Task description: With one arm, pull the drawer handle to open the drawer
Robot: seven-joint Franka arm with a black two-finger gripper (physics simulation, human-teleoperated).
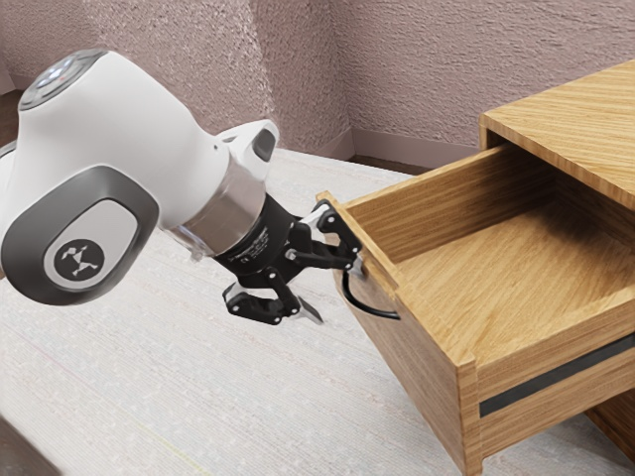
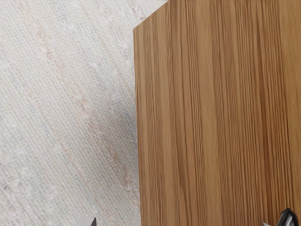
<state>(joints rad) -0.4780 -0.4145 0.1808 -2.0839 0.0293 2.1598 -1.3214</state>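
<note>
drawer (image 1: 417, 367) well out | pincer (image 1: 306, 273) wide, beside handle (image 1: 375, 309), not clamping it | I'd hook squarely, pull straight outward

Side camera near arm (image 1: 99, 188) and drawer (image 1: 496, 288); wrist camera close on shared drawer front (image 2: 216, 113).

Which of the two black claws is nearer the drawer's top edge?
The upper finger, at the open drawer's front corner above the black handle. The lower finger hangs further back, over the floor.
</note>
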